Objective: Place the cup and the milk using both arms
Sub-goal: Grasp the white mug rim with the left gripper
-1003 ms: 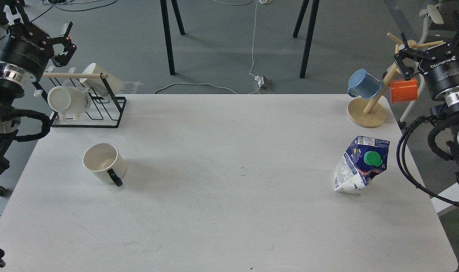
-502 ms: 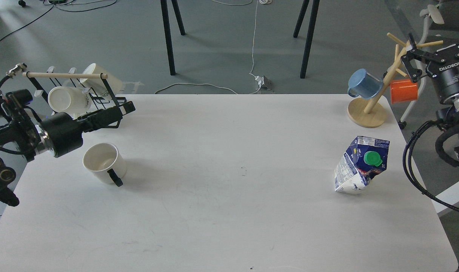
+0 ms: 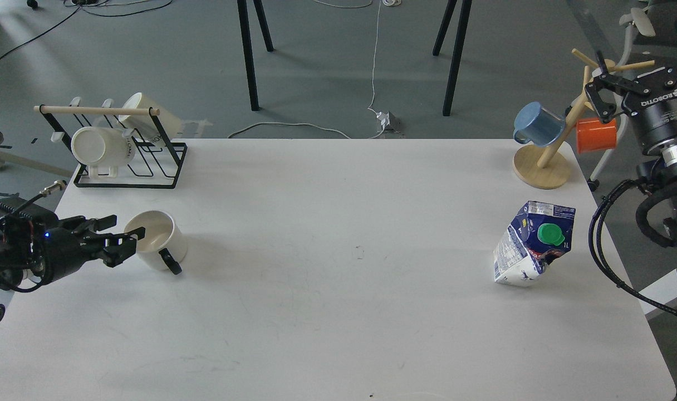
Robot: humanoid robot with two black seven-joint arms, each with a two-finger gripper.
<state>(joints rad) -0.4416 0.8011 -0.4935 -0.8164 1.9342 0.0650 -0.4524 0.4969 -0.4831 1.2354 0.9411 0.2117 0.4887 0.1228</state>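
The cup (image 3: 159, 238), cream-white with a black handle turned to the front right, stands upright on the left of the white table (image 3: 338, 289). My left gripper (image 3: 122, 238) comes in low from the left. It is open, with its fingertips at the cup's left rim, and I cannot tell whether they touch it. The milk (image 3: 530, 245), a dented dark blue and white carton with a green cap, stands leaning at the right of the table. My right gripper (image 3: 633, 78) is open, held high beyond the table's right edge, well behind the milk.
A black wire rack (image 3: 129, 167) with lettered white mugs stands at the back left corner. A wooden mug tree (image 3: 541, 167) at the back right holds a blue cup (image 3: 536, 123) and an orange cup (image 3: 595, 135), close to my right gripper.
My left arm has swung down from beside the rack to table height, and its gripper now reaches the cup's left rim. The right gripper has shifted slightly. Cup and milk have not moved.
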